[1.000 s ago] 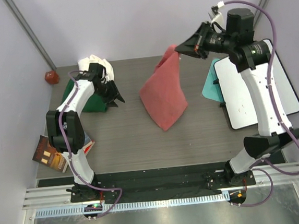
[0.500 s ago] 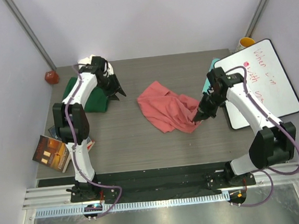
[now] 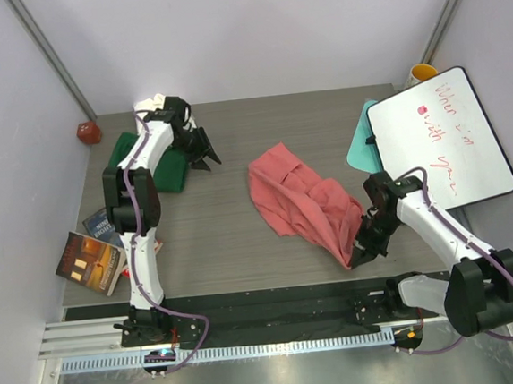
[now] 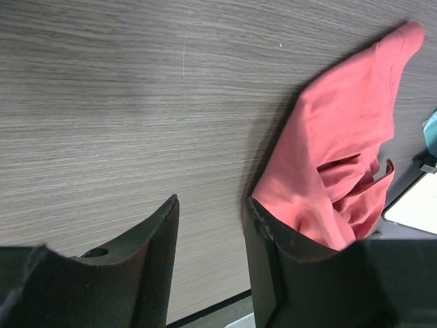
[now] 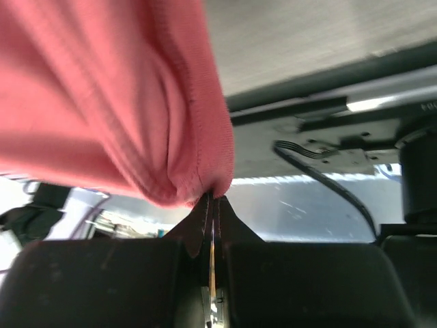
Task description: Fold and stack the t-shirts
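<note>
So the right gripper has its two fingers pressed tight together on a hem fold of the salmon-pink cloth t-shirt. The right wrist view shows it best: the black fingertips meet with just a pinch of pink fabric between them, and the rest of the shirt bunches up above. The pinch is down near the table's front edge, right of centre. From there the shirt trails back in a rumpled, wrinkly heap across the middle of the grey wood-grain table, with the far end lying flatter.

The left gripper is a little left of centre, just a short way left of the pink shirt. Its jaws stand apart with nothing between them, only bare tabletop showing in the gap in the left wrist view. It sits just beside the folded dark green t-shirt, and a cream-white t-shirt is bunched up behind that, against the back wall.

Other stuff lying around: a white dry-erase board with some writing on the right, and a couple of glossy books at the left edge.
</note>
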Action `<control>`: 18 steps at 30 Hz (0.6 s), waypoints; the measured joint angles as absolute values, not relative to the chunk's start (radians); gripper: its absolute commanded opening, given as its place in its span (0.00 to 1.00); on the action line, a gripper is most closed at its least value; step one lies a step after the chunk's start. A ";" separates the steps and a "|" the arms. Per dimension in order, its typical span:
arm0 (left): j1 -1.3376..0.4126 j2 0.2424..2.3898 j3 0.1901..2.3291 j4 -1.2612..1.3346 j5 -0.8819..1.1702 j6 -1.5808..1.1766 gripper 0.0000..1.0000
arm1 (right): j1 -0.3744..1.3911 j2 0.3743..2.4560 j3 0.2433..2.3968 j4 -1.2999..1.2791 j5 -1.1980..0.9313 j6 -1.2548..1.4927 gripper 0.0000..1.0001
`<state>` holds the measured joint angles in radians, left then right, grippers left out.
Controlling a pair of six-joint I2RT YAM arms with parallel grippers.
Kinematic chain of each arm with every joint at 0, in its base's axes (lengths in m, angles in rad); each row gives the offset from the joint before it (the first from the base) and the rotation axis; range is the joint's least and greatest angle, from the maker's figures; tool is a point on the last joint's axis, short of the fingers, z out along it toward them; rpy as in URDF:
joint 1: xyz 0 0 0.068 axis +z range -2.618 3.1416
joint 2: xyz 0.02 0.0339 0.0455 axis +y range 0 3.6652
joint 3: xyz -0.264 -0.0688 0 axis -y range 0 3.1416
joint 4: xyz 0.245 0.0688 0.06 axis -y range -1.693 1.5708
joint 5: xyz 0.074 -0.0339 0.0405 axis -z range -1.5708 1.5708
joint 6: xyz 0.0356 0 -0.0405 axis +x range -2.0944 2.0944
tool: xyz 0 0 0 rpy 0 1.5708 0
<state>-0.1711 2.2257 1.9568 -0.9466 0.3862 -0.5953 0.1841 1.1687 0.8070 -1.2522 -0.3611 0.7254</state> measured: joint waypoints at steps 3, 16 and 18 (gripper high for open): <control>-0.171 2.226 1.956 -0.950 0.389 -0.595 0.43 | 0.184 1.151 0.730 -1.255 -0.366 0.707 0.28; -0.171 2.226 1.921 -0.946 0.408 -0.591 0.43 | 0.184 1.119 1.078 -1.324 -0.182 0.680 0.39; -0.171 2.226 1.921 -0.946 0.416 -0.593 0.43 | 0.184 1.144 1.123 -1.299 -0.137 0.675 0.39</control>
<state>-0.1711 2.2261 1.9213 -0.9463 0.4160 -0.5926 0.1841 1.1442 1.1233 -1.2991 -0.1371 0.6750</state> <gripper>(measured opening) 0.427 0.384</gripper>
